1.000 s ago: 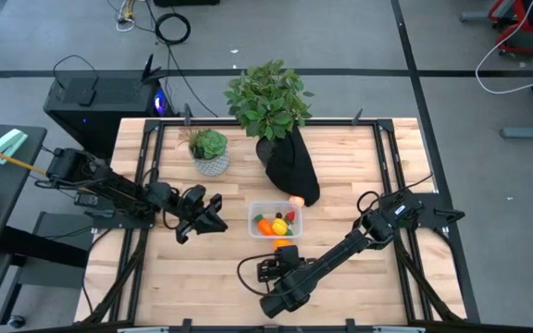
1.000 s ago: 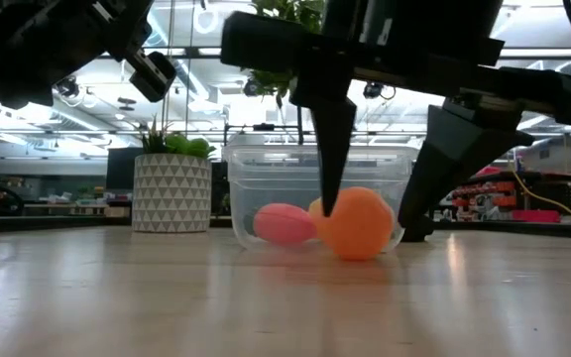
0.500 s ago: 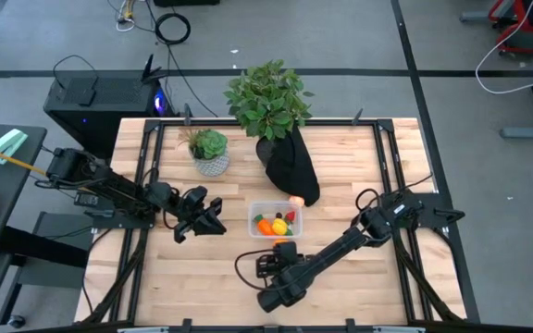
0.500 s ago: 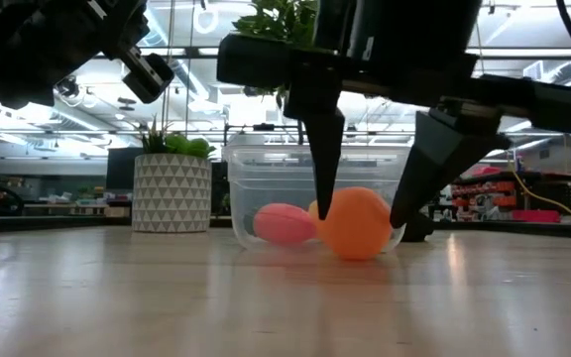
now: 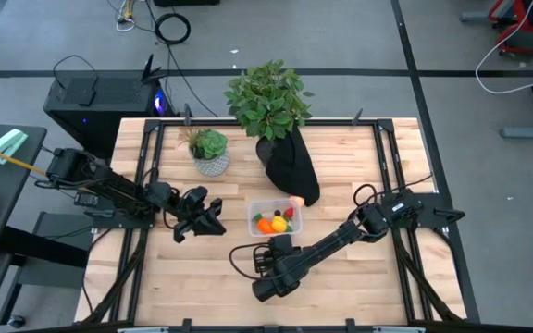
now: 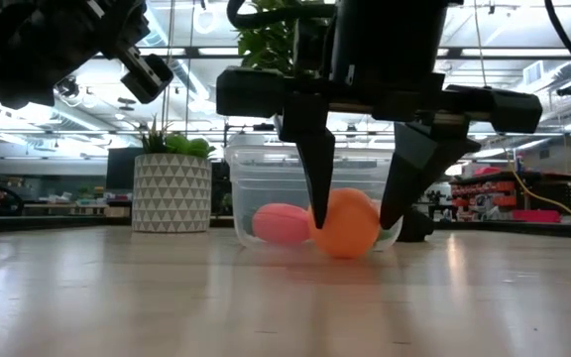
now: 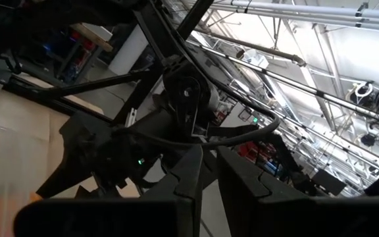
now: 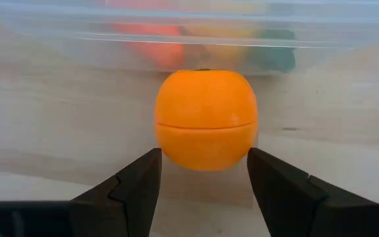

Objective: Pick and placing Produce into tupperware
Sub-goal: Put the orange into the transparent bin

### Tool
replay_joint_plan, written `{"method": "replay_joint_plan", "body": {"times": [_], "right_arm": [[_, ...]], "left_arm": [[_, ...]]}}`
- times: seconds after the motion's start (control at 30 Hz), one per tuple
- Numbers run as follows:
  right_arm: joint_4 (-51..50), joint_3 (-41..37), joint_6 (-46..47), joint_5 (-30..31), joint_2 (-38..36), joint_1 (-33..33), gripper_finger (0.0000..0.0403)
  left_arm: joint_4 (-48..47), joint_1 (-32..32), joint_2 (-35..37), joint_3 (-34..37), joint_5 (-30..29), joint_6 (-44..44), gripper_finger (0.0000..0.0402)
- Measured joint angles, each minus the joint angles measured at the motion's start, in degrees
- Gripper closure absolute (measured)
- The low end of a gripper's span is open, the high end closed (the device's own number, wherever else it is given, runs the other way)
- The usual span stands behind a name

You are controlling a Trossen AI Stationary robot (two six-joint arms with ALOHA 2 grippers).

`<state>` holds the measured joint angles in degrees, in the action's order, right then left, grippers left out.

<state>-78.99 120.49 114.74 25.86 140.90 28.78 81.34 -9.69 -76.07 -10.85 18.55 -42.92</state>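
Observation:
An orange (image 8: 206,118) sits on the table just in front of the near wall of the clear tupperware (image 5: 254,220). My right gripper (image 8: 202,164) is open and low over the table, with one finger on each side of the orange (image 6: 345,223). Inside the tupperware lie an orange piece, a yellow piece and a red piece. A peach-coloured ball (image 5: 296,200) rests on the table at its far right corner. My left gripper (image 5: 213,219) hangs shut above the table, left of the tupperware. My right gripper has its fingers (image 8: 140,181) level at the orange's two sides, coming from the table's near side. I cannot tell whether they touch it. The orange stands on the table.
A white patterned pot (image 5: 212,165) with a small plant stands far left of the tupperware. A big leafy plant in a black pot (image 5: 290,166) stands right behind it. Bare wood lies near and to the right.
My right gripper has moved down and toward the tupperware, so its fingers now stand on both sides of the orange. The orange has shifted slightly to the left.

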Motion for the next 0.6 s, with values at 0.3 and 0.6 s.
{"method": "replay_joint_plan", "body": {"times": [0.3, 0.6], "right_arm": [[0.9, 0.0, -0.3, -0.7, 0.0, 0.4, 0.0171], [6.7, 0.0, -7.0, -0.9, 0.0, 0.3, 0.0171]], "left_arm": [[0.0, 0.0, 0.0, 0.0, 0.7, -0.2, 0.0349], [0.0, 0.0, 0.0, 0.0, 0.9, -1.3, 0.0349]]}}
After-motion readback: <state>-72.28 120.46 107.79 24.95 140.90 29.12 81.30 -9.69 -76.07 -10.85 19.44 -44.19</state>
